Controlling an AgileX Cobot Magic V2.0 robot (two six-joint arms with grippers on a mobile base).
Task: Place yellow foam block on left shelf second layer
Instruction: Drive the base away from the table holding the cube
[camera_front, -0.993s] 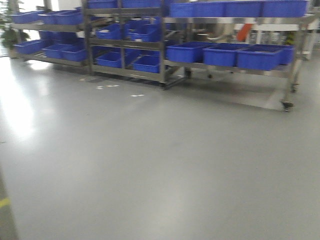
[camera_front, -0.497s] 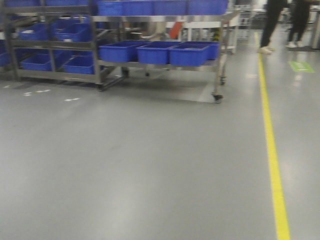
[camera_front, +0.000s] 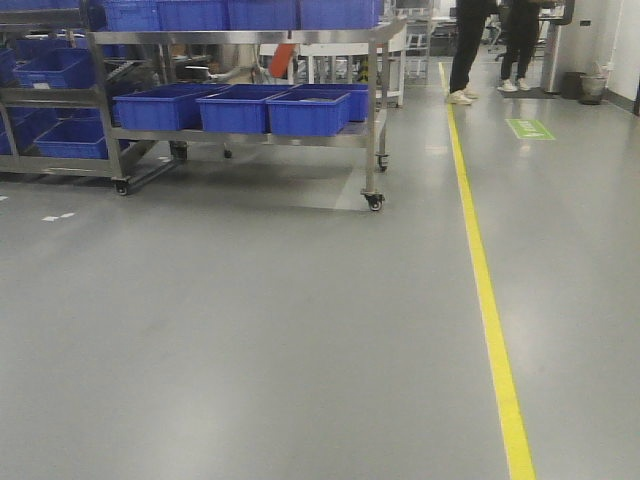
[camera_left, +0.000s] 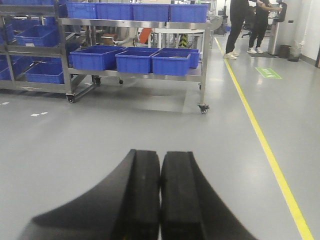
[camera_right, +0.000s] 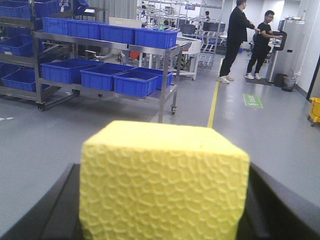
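Your yellow foam block (camera_right: 164, 182) is pinched in the right gripper (camera_right: 167, 220), dark fingers (camera_right: 50, 215) hugging it on both sides, and it's nowhere near a shelf yet. The left gripper (camera_left: 160, 195) has its pads pressed together with nothing between them.

I reckon this is the carry-and-drive leg. Squeeze just enough that the foam doesn't squirm out, and carry it level while the base rolls. The racks are off to your left and well apart from you, so turn that way and square up to the second layer before you reach.

Which one counts as the left shelf is hard to call, since the far rack (camera_front: 50, 100) is cut off at the frame edge. The wheeled steel rack (camera_front: 372, 110) nearer you carries blue bins (camera_front: 305, 112).

The floor (camera_front: 250, 330) is smooth, glossy grey, and a yellow line (camera_front: 485, 290) runs down your right. Two people (camera_front: 470, 45) are standing further along it, so give them room
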